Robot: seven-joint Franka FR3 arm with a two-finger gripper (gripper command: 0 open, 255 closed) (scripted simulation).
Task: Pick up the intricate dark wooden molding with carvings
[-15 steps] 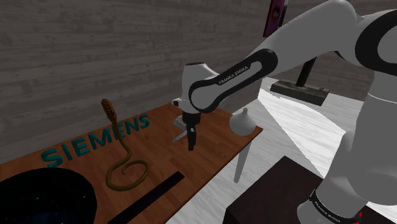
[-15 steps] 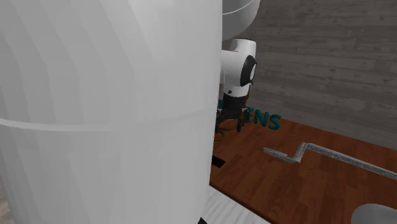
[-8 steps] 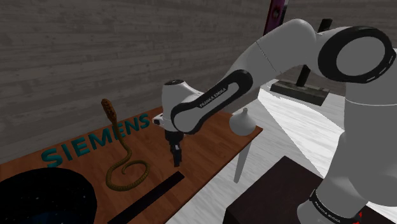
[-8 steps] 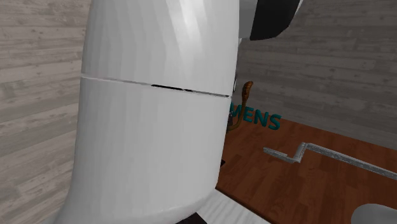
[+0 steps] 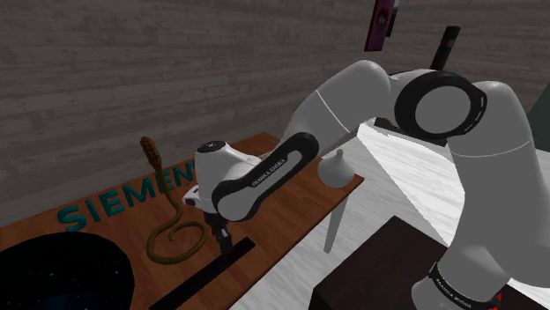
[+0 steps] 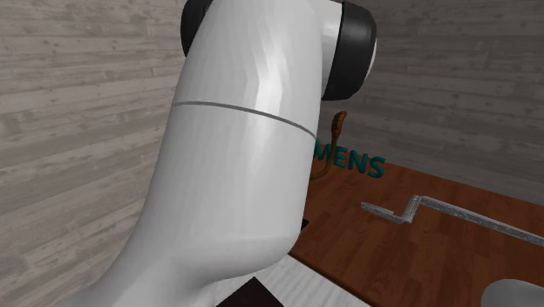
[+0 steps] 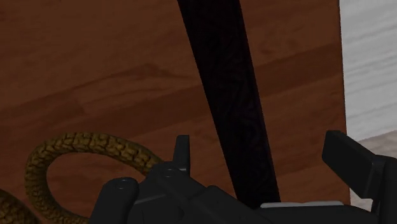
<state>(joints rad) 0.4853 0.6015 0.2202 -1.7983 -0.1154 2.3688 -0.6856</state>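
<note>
The molding (image 5: pixel 192 278) is a long, flat, near-black strip lying on the brown wooden table (image 5: pixel 291 198) close to its front edge. My gripper (image 5: pixel 220 243) hangs low over the strip's end nearest the arm. In the wrist view the dark molding (image 7: pixel 226 83) runs lengthwise between my fingers. The gripper (image 7: pixel 264 151) is open, one fingertip (image 7: pixel 182 149) on the snake's side and the other toward the table edge, neither touching the strip. Faint carving shows on its surface.
A coiled brown snake figure (image 5: pixel 172 233) (image 7: pixel 83 146) rears up beside the strip, next to teal SIEMENS lettering (image 5: pixel 132 195). A black round object (image 5: pixel 57 275) lies at the shoulder view's lower left, a white vase (image 5: pixel 336 167) at the table's far corner. A grey cranked bar (image 6: pixel 436 210) lies on the table.
The arm has swung down and toward the shoulder view's left, taking the gripper from above the table's middle to low over the dark strip beside the snake.
</note>
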